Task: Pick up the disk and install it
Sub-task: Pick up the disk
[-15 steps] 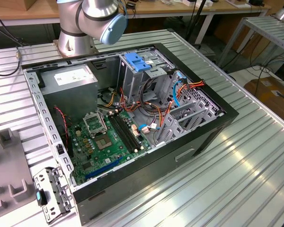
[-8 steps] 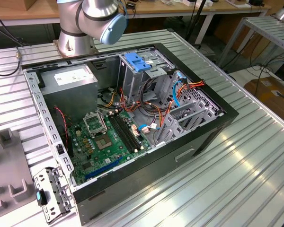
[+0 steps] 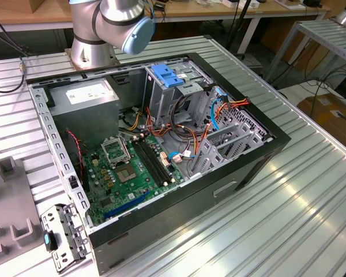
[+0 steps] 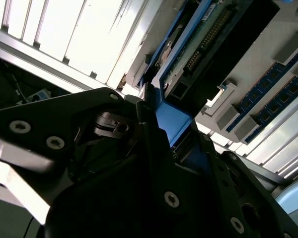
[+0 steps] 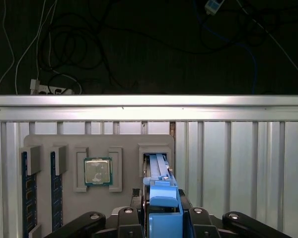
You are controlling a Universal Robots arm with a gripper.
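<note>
The disk (image 5: 161, 191) stands on edge in a slot of a grey holder plate (image 5: 124, 144), its dark body framed by a bright blue carrier. In the second wrist view the disk (image 4: 188, 49) shows its dark connector side and blue rim. My gripper (image 5: 162, 218) sits over the near end of the disk, one black finger against each side of the blue carrier. It appears shut on the disk in both wrist views, gripper (image 4: 164, 124). The open computer case (image 3: 265, 150) lies on the table in the exterior view, with the arm's base (image 3: 92, 46) behind it.
On the holder plate, a processor chip (image 5: 98, 171) and two memory sticks (image 5: 28, 198) sit beside the disk. Past the plate runs the table edge (image 5: 149, 101), with cables on the dark floor beyond. Inside the case, a tall grey drive cage with a blue latch (image 3: 167, 78) stands beside the motherboard (image 3: 132, 173).
</note>
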